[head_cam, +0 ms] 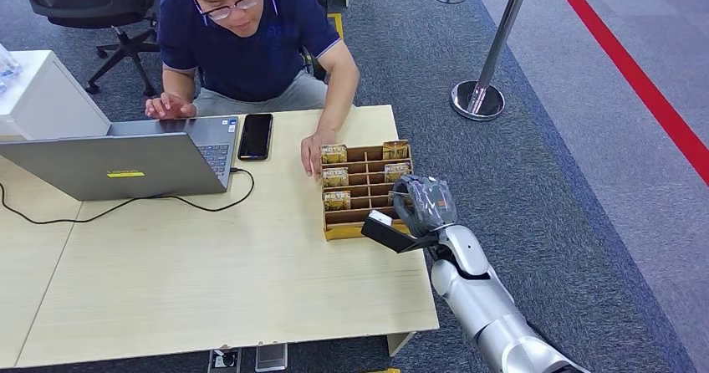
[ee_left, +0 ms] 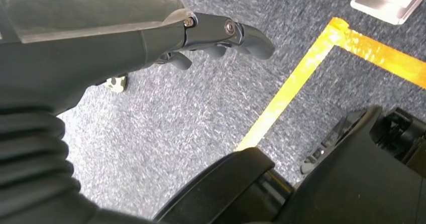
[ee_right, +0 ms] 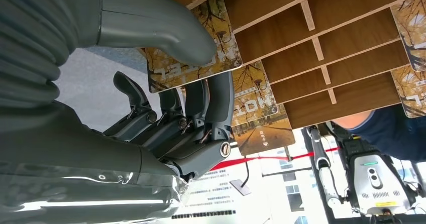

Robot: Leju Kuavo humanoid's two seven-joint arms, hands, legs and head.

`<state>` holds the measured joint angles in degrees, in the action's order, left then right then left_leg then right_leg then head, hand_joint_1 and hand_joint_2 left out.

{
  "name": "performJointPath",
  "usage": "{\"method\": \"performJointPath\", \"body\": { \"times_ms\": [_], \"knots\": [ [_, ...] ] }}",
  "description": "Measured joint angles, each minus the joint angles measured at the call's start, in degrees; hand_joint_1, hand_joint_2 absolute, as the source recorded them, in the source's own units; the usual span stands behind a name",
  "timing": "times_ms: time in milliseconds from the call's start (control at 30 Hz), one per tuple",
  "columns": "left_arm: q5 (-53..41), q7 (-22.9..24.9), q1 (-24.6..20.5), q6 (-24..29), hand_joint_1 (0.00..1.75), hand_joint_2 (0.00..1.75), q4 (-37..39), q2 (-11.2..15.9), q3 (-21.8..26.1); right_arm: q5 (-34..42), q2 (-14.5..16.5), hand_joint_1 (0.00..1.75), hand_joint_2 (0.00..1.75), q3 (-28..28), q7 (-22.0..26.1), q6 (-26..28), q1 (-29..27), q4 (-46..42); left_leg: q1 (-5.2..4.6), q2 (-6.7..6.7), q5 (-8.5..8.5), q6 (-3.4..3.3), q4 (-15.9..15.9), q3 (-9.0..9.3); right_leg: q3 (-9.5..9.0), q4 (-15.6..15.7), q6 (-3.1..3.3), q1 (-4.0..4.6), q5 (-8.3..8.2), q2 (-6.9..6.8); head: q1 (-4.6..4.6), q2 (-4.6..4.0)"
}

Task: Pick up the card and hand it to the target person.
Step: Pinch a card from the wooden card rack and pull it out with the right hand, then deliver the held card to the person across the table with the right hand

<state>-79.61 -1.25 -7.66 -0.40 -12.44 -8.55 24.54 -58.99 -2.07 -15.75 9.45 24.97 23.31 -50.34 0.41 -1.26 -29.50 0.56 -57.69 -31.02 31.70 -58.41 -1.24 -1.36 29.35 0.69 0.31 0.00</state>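
Reaching up from about five o'clock in the head view, the silver right arm (head_cam: 481, 293) bends over the table's (head_cam: 209, 281) right edge. The right hand (head_cam: 425, 204) sits at the right side of the wooden card rack (head_cam: 351, 225). In the right wrist view its thick thumb (ee_right: 166, 30) presses one face of a card (ee_right: 193, 58) and its dark fingers (ee_right: 216, 96) lie on the other face, so the hand pinches the card. The card is at the rack's right column, seemingly not lifted clear yet.

This looks like the picking-up step. Next, the hand should keep its pinch, lift the card out and carry it toward eleven o'clock.

Hanging low, the left hand (ee_left: 201, 33) holds nothing, its fingers loosely bent above the carpet (ee_left: 150, 128).

Farther off, the person (head_cam: 251, 38) sits at eleven o'clock, one hand (head_cam: 311, 151) touching the rack's far left corner.
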Motion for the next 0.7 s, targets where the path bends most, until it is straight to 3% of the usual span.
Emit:
{"method": "performJointPath", "body": {
  "times_ms": [300,500,700],
  "knots": [
    [0.09,0.26,-0.16,2.37,0.0,1.75,0.0,0.0,-0.92,1.63,-0.11,1.48,1.75,0.43,1.4,0.12,-0.41,-0.59,0.0,0.0,0.0,0.0,0.0,-0.01,-0.01,0.0,-0.01,0.0,-0.01,0.0,-0.02,0.0],
    [0.21,0.23,-0.94,2.33,0.0,1.75,0.0,0.0,-0.97,8.92,-0.09,1.48,1.75,1.52,6.9,1.56,-1.32,-4.51,0.0,0.0,0.01,-0.01,0.0,-0.05,0.01,-0.01,-0.02,0.0,-0.02,0.0,0.03,0.0],
    [0.2,0.22,-1.46,1.98,0.0,1.75,0.0,-0.05,-1.24,14.98,0.28,1.48,1.75,2.6,12.07,6.94,-1.27,-11.77,0.0,0.0,0.01,-0.01,0.0,-0.07,0.02,-0.02,-0.02,0.0,-0.02,0.0,0.02,0.0]
  ]
}}
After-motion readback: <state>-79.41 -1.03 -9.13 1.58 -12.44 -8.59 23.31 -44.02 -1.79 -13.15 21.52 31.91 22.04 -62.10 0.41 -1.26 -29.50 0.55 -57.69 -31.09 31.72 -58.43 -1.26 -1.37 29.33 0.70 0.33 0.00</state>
